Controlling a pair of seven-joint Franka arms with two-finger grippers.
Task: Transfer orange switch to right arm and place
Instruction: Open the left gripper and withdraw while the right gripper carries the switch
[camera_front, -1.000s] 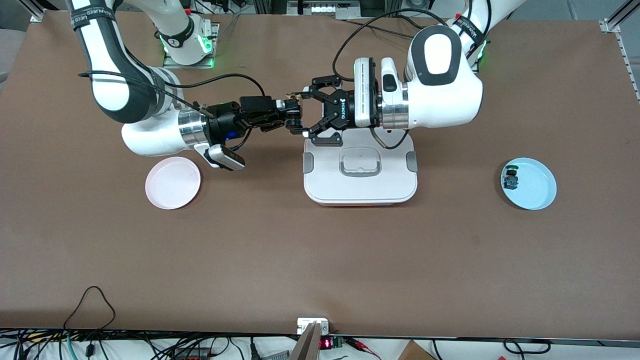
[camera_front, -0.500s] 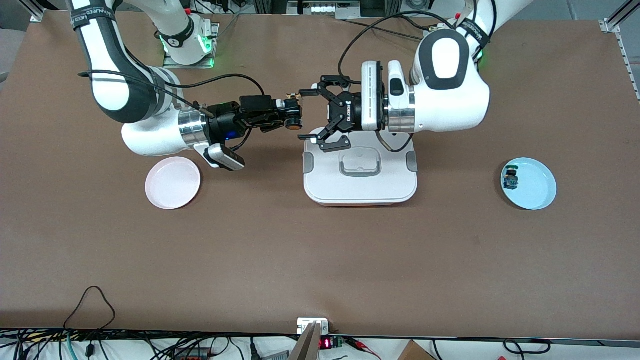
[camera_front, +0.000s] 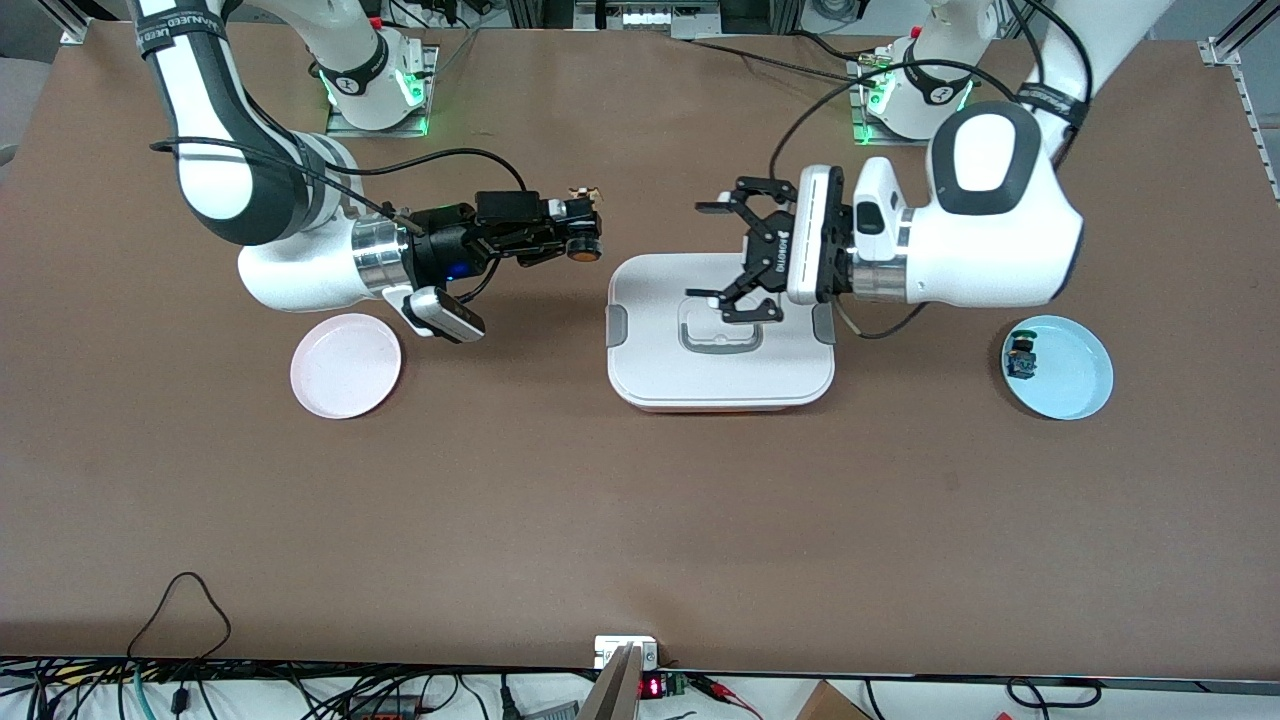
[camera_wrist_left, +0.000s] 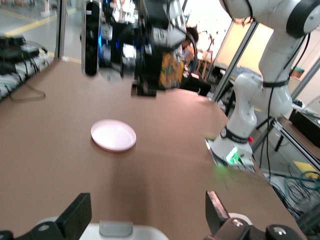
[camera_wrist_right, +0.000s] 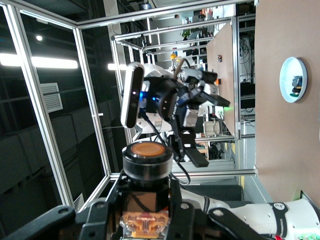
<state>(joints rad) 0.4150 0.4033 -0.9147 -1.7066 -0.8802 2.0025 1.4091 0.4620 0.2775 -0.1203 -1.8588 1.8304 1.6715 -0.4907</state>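
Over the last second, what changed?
The left gripper drew its open jaws clear of the orange switch and pulled back toward its own end, now over the white lidded box. The right gripper stays shut on the switch, unmoved. Both plates unchanged.

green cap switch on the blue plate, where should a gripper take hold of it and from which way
Judging by its pose, from above. The green-capped switch lies on its side in the blue plate, near the rim toward the table's middle. Fingers would best straddle its black collar, across the long axis, clear of that rim. Finer detail cannot be made out.
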